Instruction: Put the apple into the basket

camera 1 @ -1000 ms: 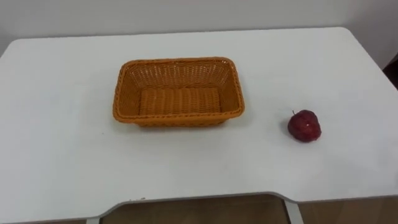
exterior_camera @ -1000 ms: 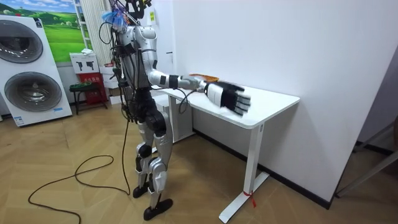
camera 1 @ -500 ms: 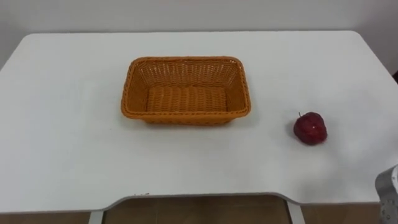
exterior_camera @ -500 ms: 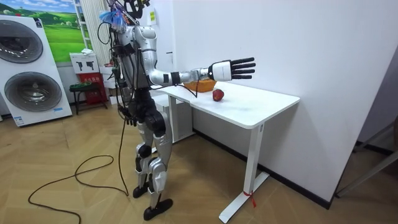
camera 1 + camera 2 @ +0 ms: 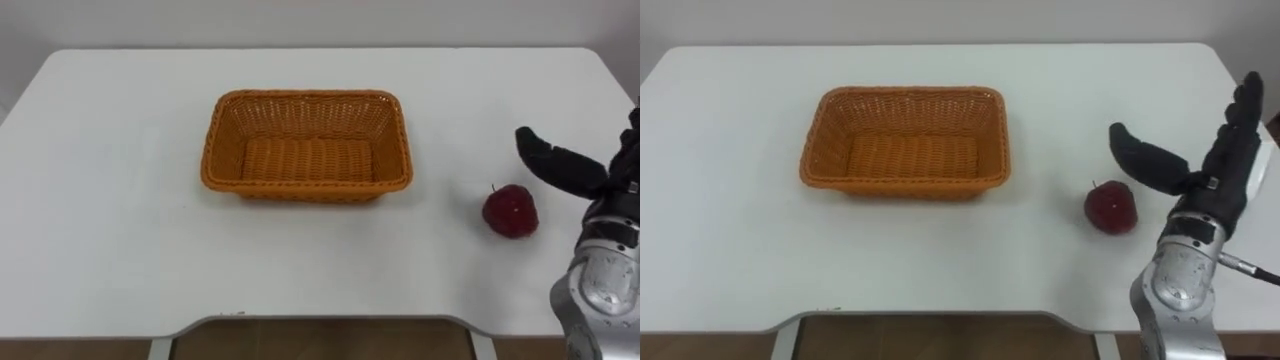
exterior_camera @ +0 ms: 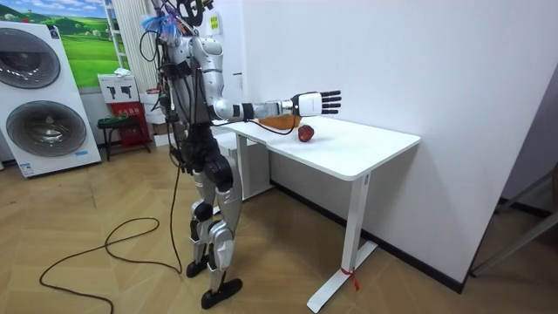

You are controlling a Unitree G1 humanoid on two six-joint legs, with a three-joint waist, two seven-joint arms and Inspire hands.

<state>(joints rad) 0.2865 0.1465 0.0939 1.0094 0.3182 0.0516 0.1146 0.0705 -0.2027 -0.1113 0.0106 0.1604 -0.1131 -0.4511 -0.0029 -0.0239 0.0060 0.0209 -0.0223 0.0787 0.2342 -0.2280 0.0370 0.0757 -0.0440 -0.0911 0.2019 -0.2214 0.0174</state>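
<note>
Watching the left eye view, I am seeing my right hand [image 5: 612, 178] coming in at the right edge, where half a second ago only a bit of wrist was showing. It is hanging just beside the small dark-red glossy apple [image 5: 511, 211], fingers straight and thumb spread wide, gripping nothing. The apple is sitting on the smooth white tabletop [image 5: 100, 200], well right of the rectangular orange woven wicker basket [image 5: 306, 97], which is lying empty. I am judging the reach nearly done and the grasp not yet begun.

Turning to the room view, the arm is raised from its lower pose of a moment ago, and the hand is hovering above the apple, clear of it.

Checking the right eye view, the apple is looking rounded and slightly lumpy with a short stem. The basket is showing ribbed, sloping walls under a braided rim.
</note>
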